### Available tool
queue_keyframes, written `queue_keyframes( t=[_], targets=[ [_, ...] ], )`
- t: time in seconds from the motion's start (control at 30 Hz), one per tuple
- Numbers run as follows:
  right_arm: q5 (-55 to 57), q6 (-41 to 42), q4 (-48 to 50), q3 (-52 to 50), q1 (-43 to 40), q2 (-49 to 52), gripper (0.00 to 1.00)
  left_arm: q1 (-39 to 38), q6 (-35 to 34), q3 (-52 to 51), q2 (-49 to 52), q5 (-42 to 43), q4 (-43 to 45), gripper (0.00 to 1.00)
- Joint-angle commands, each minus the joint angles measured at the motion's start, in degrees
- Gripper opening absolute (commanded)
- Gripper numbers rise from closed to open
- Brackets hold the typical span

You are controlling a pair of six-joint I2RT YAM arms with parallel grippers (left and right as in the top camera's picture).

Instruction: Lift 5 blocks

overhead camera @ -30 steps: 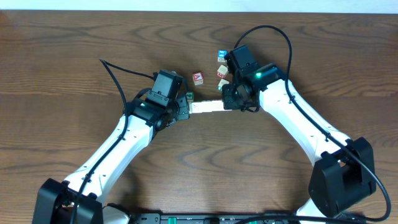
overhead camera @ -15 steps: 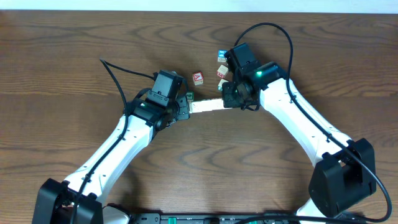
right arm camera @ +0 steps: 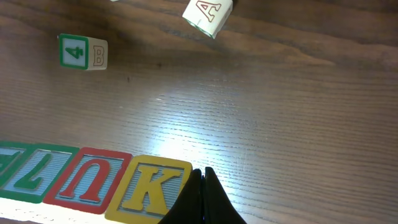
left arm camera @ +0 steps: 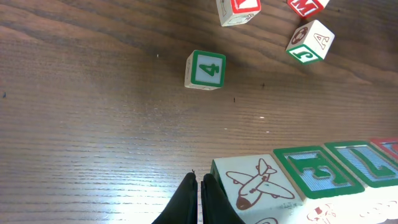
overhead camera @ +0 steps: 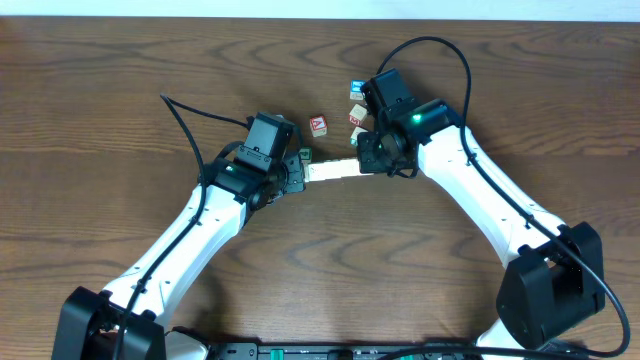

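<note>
A straight row of blocks (overhead camera: 332, 170) spans the gap between my two grippers, pale in the overhead view. The left gripper (left arm camera: 199, 182) is shut, its fingertips pressed against the end cube with the airplane drawing (left arm camera: 255, 183); green-edged letter cubes (left arm camera: 317, 171) follow it. The right gripper (right arm camera: 202, 175) is shut too, touching the yellow K cube (right arm camera: 149, 186) at the other end, next to a red U cube (right arm camera: 87, 177). The row looks much larger than the loose cubes below, so it appears raised off the table. Overhead, the left gripper (overhead camera: 302, 172) and right gripper (overhead camera: 362, 165) face each other.
Loose cubes lie on the wood behind the row: a green 4 cube (left arm camera: 206, 70), an A cube (right arm camera: 208, 14), a red-faced cube (overhead camera: 318, 125) and a blue-faced cube (overhead camera: 356, 88). Black cables arc over the table from both arms.
</note>
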Motion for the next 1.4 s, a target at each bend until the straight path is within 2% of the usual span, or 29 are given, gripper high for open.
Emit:
queue_keyframes(
  t=[0.0,1.37],
  targets=[
    [-19.5,0.1,1.7,3.2,4.5,-1.4,0.01,-4.3,-1.0,4.9,-2.4,14.4,3.1,0.07],
    [-19.4,0.0,0.2,4.3,4.5,-1.4,0.01,-4.3,-1.6,6.1,-2.7,14.0,2.4,0.07]
  ],
)
